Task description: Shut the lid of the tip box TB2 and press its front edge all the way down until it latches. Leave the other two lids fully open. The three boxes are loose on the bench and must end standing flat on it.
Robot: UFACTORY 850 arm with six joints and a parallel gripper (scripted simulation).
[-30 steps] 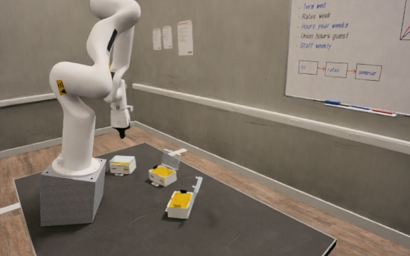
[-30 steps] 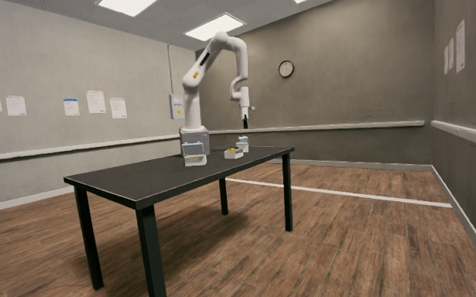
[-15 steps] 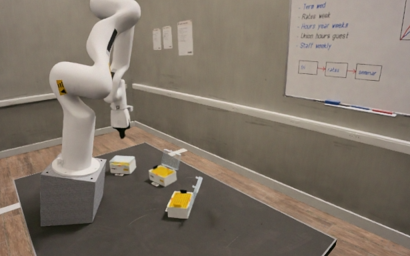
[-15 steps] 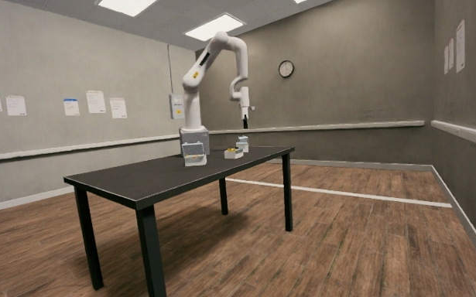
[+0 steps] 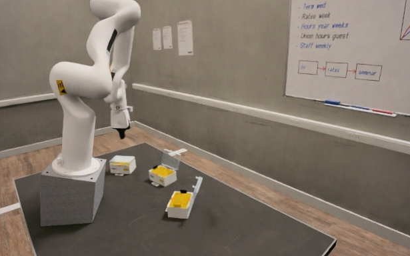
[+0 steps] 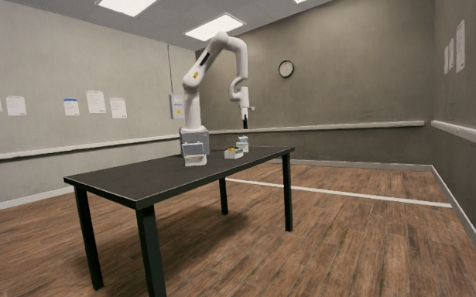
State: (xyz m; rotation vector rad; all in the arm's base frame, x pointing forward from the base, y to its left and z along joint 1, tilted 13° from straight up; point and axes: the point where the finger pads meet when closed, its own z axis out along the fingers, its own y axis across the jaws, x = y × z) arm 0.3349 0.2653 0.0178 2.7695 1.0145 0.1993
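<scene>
Three white tip boxes with yellow tip racks stand in a row on the dark bench. The box nearest the robot base has its lid down. The middle box has its lid standing open. The box farthest from the base also has its lid upright. The box labels are too small to read. My gripper is shut and empty. It hangs well above the closed box and is not touching it.
The arm's grey pedestal stands on the bench just beside the closed box. The bench's far edge runs close behind the open lids. The walls stand well away from the bench.
</scene>
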